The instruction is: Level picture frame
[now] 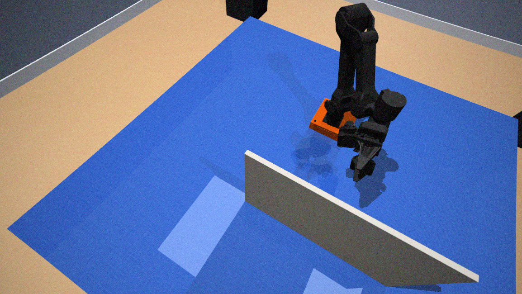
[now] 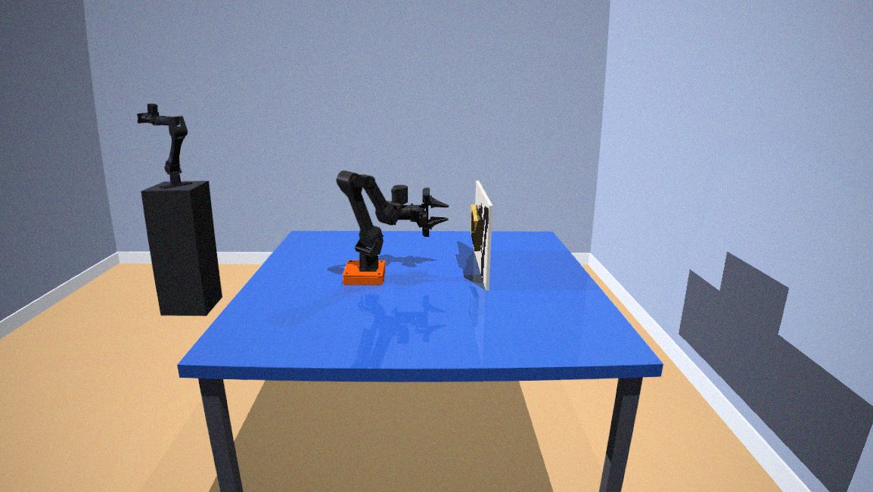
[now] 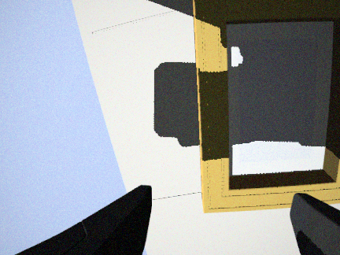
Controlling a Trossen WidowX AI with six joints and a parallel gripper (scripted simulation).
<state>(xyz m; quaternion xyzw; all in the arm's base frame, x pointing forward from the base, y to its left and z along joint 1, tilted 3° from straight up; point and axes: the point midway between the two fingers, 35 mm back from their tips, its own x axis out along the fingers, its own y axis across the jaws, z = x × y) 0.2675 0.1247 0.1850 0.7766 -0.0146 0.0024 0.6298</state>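
Observation:
The yellow picture frame (image 2: 475,231) (image 3: 215,179) hangs on the front of the white upright panel (image 1: 328,211) (image 2: 488,263) (image 3: 173,169). In the wrist view its left side and lower edge show; its lower edge rises slightly to the right in the picture. From this slanted view I cannot tell whether it hangs level. The panel hides it in the top view. The screw and the back strip are hidden. My gripper (image 1: 360,177) (image 2: 447,212) (image 3: 221,201) is open and empty, with a gap between its fingertips and the frame.
The panel stands on the blue table (image 1: 146,189) (image 2: 305,342), beyond the arm's orange base (image 1: 323,122) (image 2: 364,278). A second dark arm (image 2: 176,143) stands on a black pedestal (image 2: 177,250) off to the left in the exterior view. Dark shadows cross the frame and panel.

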